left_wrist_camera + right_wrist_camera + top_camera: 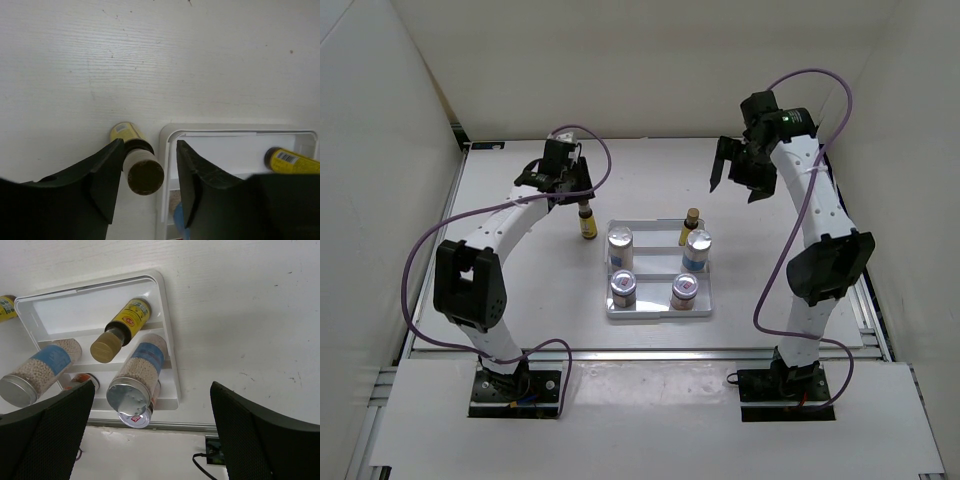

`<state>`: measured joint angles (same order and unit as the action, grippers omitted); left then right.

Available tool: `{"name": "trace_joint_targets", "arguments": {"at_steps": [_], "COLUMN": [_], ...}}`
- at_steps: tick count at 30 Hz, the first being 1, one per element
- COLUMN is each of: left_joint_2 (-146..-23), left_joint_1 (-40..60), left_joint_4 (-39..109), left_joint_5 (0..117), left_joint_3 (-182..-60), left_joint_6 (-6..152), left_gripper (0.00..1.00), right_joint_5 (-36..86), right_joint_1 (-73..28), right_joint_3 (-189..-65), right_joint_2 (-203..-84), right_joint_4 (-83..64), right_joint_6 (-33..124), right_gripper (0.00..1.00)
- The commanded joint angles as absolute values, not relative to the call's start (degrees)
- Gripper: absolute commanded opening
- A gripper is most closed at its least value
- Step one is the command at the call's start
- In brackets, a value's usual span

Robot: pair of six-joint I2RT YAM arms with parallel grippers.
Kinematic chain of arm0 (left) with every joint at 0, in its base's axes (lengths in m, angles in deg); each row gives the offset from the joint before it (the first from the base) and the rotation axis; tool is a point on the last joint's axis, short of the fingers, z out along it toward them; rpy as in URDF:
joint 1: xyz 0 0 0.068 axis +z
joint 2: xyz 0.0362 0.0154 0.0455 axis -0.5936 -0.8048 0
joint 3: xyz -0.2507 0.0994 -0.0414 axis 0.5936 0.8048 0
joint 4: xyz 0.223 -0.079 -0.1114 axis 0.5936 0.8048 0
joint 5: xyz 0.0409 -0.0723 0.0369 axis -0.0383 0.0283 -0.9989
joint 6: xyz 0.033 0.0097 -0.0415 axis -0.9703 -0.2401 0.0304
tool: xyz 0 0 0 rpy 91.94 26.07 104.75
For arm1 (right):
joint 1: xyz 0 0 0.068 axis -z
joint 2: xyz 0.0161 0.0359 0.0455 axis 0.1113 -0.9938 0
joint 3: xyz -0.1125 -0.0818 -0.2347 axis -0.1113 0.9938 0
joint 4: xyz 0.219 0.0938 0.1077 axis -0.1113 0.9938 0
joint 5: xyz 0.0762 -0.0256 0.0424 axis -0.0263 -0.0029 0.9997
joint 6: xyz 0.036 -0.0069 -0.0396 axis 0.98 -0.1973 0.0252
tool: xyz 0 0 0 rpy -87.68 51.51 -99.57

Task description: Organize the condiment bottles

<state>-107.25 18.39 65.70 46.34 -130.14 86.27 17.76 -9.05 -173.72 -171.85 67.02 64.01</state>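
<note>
Sitting on the white surface [520, 200], the white rectangular stepped tray [657, 314] groups four silver-lidded stubby jars [620, 243] and one slim yellow capped bottle [689, 226]. The right fingers [50, 430] hang spread and empty. The left fingers [107, 175] straddle, unclenched, the last slim yellow bottle [142, 172] just outside the tray, probably to grasp it.

No word or number can be made out. The yellow bottle [302, 165] in the tray [167, 137] carries a barcode [286, 157]. Its red patch [131, 316] perhaps holds lettering, too small to read.
</note>
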Motion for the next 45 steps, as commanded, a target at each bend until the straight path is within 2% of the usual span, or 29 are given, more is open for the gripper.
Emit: {"name": "trace_joint_targets", "arguments": {"at_steps": [1,2,5,9,11,21,35,40,45], "left_joint_2": [-103.2,-103.1,-102.0,-102.0,-102.0,-104.2,-104.2,-104.2,-104.2], "left_joint_1": [18.3,18.3,18.3,18.3,18.3,18.3,18.3,18.3,18.3], "left_joint_4": [65.6,65.6,65.6,64.6,64.6,62.8,62.8,62.8,62.8], "left_joint_5": [46.6,46.6,45.5,46.1,46.1,47.1,48.7,49.3,49.3], "left_joint_3": [-129.6,-128.8,-127.6,-127.0,-126.5,-126.5,-126.0,-126.0,-124.9], "left_joint_6": [86.2,86.2,85.6,85.6,85.6,85.6,86.2,86.2,86.2], "left_gripper": [0.59,0.69,0.8,0.81,0.8,0.57,0.58,0.52,0.5], "right_joint_5": [17.7,17.7,17.7,17.7,17.2,17.2,17.7,17.7,17.7], "right_joint_1": [-8.8,-8.8,-8.8,-8.8,-8.8,-7.7,-7.1,-7.1,-7.1], "right_joint_3": [-173.1,-173.1,-171.9,-170.9,-170.3,-168.5,-167.4,-166.2,-166.2], "right_joint_2": [-168.7,-168.7,-167.5,-167.0,-166.5,-165.4,-165.4,-165.4,-164.9], "right_joint_4": [72.3,72.3,71.8,71.7,71.7,71.7,71.2,71.2,71.2], "right_joint_6": [64.1,64.1,64.1,64.1,64.1,63.5,63.5,63.5,63.5], "right_gripper": [1.0,1.0,1.0,1.0,1.0,1.0,1.0,1.0,1.0]}}
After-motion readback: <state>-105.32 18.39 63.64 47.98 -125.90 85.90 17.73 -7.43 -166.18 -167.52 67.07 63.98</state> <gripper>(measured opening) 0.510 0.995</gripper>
